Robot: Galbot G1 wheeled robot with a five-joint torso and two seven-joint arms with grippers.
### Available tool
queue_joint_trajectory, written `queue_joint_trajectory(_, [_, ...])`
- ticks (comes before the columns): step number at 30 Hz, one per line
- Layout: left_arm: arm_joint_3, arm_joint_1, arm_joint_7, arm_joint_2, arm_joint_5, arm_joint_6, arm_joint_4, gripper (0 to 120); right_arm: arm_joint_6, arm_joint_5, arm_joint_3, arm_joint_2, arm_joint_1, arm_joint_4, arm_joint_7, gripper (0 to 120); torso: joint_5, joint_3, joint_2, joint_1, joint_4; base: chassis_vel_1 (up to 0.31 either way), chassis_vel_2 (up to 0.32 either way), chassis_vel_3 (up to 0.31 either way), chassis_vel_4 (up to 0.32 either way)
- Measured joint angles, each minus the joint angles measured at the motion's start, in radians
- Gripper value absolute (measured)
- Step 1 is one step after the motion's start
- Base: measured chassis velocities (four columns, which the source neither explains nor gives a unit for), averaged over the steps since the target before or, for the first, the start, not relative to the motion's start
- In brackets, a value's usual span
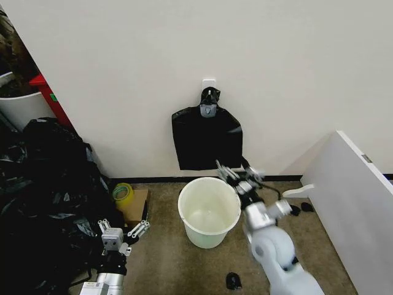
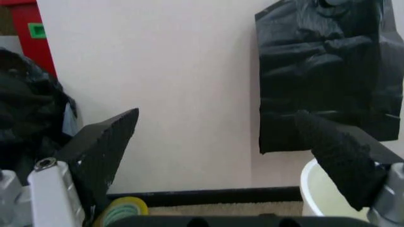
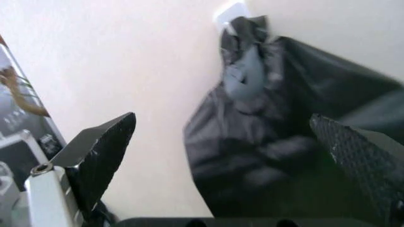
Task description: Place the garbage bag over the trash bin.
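The trash bin [image 1: 206, 235], a round cream-white bucket with no lid, stands on the carpet by the wall; its rim edge [image 2: 313, 185] also shows in the left wrist view. The garbage bag, a flat black bundle [image 1: 206, 141], hangs knotted at a white hook [image 1: 209, 82] just above the bin. My right gripper [image 1: 238, 169] is open, raised above the bin's far right rim and facing the bundle [image 3: 271, 142], apart from it. My left gripper [image 1: 123, 226] is open and low, left of the bin, holding nothing.
A big heap of bulging black bags [image 1: 43, 203] fills the left side. A yellow-green tape roll [image 1: 123, 193] lies on a cardboard box [image 1: 138, 208] beside the bin. A white panel [image 1: 350, 203] slants along the right. A small black object [image 1: 233, 281] lies on the carpet.
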Motion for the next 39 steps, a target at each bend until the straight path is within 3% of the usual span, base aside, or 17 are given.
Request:
queue_joint_trajectory(11, [0.002, -0.007, -0.001, -0.01, 0.008, 0.0, 0.013, 97, -0.055, 0.194, -0.02, 0.11, 0.233, -0.204, 0.067, 100, 0.0001, 0.0, 0.0, 0.0, -0.0003, 0.0, 0.0, 0.0, 0.0])
queue_joint_trajectory(16, [0.002, -0.008, -0.003, -0.01, 0.011, 0.0, 0.018, 97, -0.062, 0.211, -0.01, 0.125, 0.341, -0.297, 0.099, 100, 0.0002, 0.0, 0.0, 0.0, -0.0002, 0.0, 0.0, 0.0, 0.0])
queue_joint_trajectory(22, [0.006, -0.006, -0.006, -0.014, 0.019, 0.0, 0.019, 97, -0.068, 0.218, -0.008, 0.122, 0.375, -0.332, 0.113, 95, 0.0001, 0.0, 0.0, 0.0, -0.0003, 0.0, 0.0, 0.0, 0.0])
queue_joint_trajectory(28, [0.009, -0.004, -0.009, -0.016, 0.024, 0.0, 0.014, 97, -0.067, 0.22, -0.007, 0.124, 0.378, -0.33, 0.115, 69, 0.0001, 0.0, 0.0, 0.0, -0.0003, 0.0, 0.0, 0.0, 0.0])
queue_joint_trajectory(30, [0.009, -0.004, -0.009, -0.016, 0.024, 0.0, 0.013, 97, -0.067, 0.22, -0.007, 0.124, 0.378, -0.33, 0.115, 67, 0.0002, 0.0, 0.0, 0.0, -0.0003, 0.0, 0.0, 0.0, 0.0])
queue_joint_trajectory(32, [0.01, -0.004, -0.01, -0.017, 0.026, 0.0, 0.009, 97, -0.064, 0.219, -0.009, 0.124, 0.375, -0.328, 0.114, 55, 0.0001, 0.0, 0.0, 0.0, -0.0003, 0.0, 0.0, 0.0, 0.0])
queue_joint_trajectory(34, [0.01, -0.004, -0.01, -0.017, 0.026, 0.0, 0.009, 97, -0.064, 0.219, -0.009, 0.124, 0.375, -0.328, 0.114, 55, 0.0001, 0.0, 0.0, 0.0, -0.0003, 0.0, 0.0, 0.0, 0.0])
queue_joint_trajectory(36, [0.011, -0.002, -0.012, -0.019, 0.029, 0.0, 0.006, 97, -0.062, 0.215, -0.009, 0.123, 0.369, -0.322, 0.113, 40, 0.0002, 0.0, 0.0, 0.0, -0.0003, 0.0, 0.0, 0.0, 0.0])
queue_joint_trajectory(39, [0.012, -0.001, -0.014, -0.021, 0.031, -0.001, 0.006, 97, -0.06, 0.213, -0.009, 0.123, 0.367, -0.321, 0.113, 32, 0.0001, 0.0, 0.0, 0.0, -0.0003, 0.0, 0.0, 0.0, 0.0])
